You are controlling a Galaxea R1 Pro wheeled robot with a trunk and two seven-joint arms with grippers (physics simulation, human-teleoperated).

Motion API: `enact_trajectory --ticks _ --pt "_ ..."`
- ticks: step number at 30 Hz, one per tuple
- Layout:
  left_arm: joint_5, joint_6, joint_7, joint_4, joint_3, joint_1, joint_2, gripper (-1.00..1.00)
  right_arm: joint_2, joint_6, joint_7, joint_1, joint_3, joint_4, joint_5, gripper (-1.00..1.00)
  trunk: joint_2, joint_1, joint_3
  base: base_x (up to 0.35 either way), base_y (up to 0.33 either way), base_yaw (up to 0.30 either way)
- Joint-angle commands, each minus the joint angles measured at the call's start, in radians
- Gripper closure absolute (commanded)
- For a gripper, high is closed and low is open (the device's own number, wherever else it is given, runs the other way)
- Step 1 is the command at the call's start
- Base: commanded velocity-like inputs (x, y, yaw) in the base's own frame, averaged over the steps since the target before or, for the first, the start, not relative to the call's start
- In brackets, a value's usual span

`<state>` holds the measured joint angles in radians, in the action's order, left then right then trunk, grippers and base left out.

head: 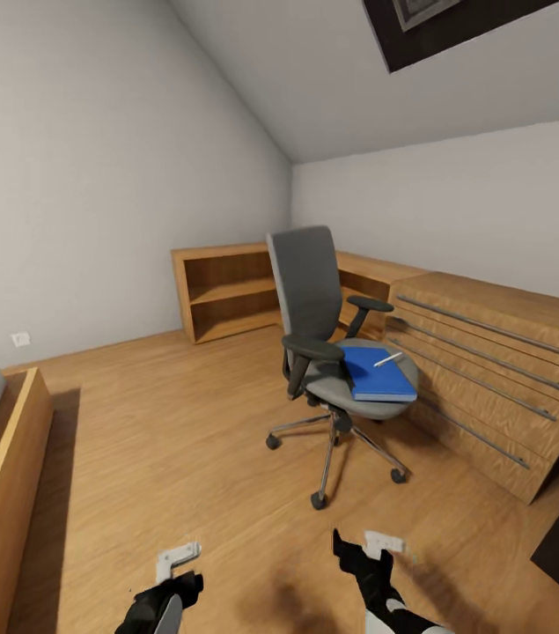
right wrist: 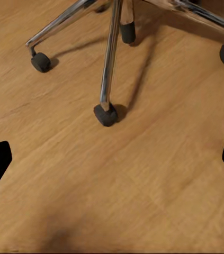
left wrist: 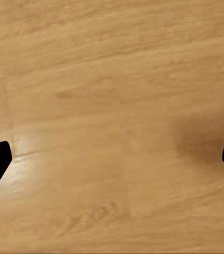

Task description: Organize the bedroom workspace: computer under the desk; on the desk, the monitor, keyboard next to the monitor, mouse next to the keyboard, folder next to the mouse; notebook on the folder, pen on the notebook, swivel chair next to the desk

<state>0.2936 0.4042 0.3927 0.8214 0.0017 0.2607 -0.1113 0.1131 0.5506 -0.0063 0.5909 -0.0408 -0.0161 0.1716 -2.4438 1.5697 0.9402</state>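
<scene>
Clearly the folder [head: 378,372] lies on the swivel chair [head: 327,330] seat with the pen [head: 388,359] loose on top; both hands, left [head: 176,571] and right [head: 356,550], spread wide and empty, are over the floor, clear of it

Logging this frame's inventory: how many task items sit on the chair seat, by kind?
folder: 1
pen: 1
Total: 2, both on the swivel chair seat; the pen lies on the folder. A notebook cannot be made out.
</scene>
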Motion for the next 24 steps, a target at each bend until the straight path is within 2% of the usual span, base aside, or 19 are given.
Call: enact_trajectory --ticks 1,3,4,8,9,11,13,14,16,19,24 --pt "0.008 -0.089 0.006 -0.067 -0.001 -0.001 0.000 -1.00 -0.011 0.031 -0.001 -0.025 -0.002 -0.002 -0.013 -1.00 0.007 -0.004 -0.002 0.000 0.000 0.000" --pt "0.007 -0.188 0.005 -0.130 -0.001 -0.001 0.000 -1.00 -0.020 0.048 -0.001 -0.046 -0.002 -0.003 -0.021 -1.00 0.021 -0.012 -0.009 0.000 0.000 0.000" --pt "0.007 -0.295 0.005 -0.190 -0.001 -0.002 -0.001 -1.00 -0.027 0.059 -0.003 -0.064 -0.002 -0.003 -0.026 -1.00 0.028 -0.016 -0.012 0.000 0.000 0.000" --pt "0.006 -0.510 0.005 -0.311 -0.003 -0.002 -0.001 -1.00 -0.040 0.071 -0.005 -0.091 -0.002 -0.004 -0.031 -1.00 0.056 -0.031 -0.024 0.000 0.000 0.000" --pt "0.005 -0.604 0.005 -0.373 -0.007 -0.002 -0.001 -1.00 -0.049 0.074 -0.006 -0.099 -0.002 -0.004 -0.033 -1.00 0.063 -0.035 -0.027 0.000 0.000 0.000" --pt "0.002 -0.679 0.005 -0.430 -0.017 -0.002 -0.001 -1.00 -0.060 0.075 -0.007 -0.105 -0.002 -0.004 -0.034 -1.00 0.077 -0.043 -0.034 0.000 0.000 0.000" --pt "-0.002 -0.731 0.005 -0.476 -0.033 -0.002 -0.001 -1.00 -0.072 0.077 -0.007 -0.109 -0.002 -0.005 -0.034 -1.00 0.091 -0.050 -0.040 0.000 0.000 0.000" --pt "-0.006 -0.765 0.005 -0.507 -0.053 -0.002 -0.001 -1.00 -0.080 0.078 -0.007 -0.112 -0.003 -0.005 -0.034 -1.00 0.098 -0.054 -0.043 0.000 0.000 0.000" --pt "-0.010 -0.786 0.006 -0.528 -0.076 -0.002 0.000 -1.00 -0.087 0.078 -0.007 -0.114 -0.003 -0.005 -0.034 -1.00 0.112 -0.062 -0.049 0.000 0.000 0.000" --pt "-0.013 -0.803 0.005 -0.561 -0.129 -0.002 0.000 -1.00 -0.095 0.077 -0.006 -0.116 -0.003 -0.005 -0.034 -1.00 0.133 -0.073 -0.059 0.000 0.000 0.000" --pt "-0.014 -0.794 0.005 -0.597 -0.177 -0.002 0.001 -1.00 -0.096 0.077 -0.006 -0.117 -0.004 -0.005 -0.035 -1.00 0.168 -0.092 -0.074 0.000 0.000 0.000"
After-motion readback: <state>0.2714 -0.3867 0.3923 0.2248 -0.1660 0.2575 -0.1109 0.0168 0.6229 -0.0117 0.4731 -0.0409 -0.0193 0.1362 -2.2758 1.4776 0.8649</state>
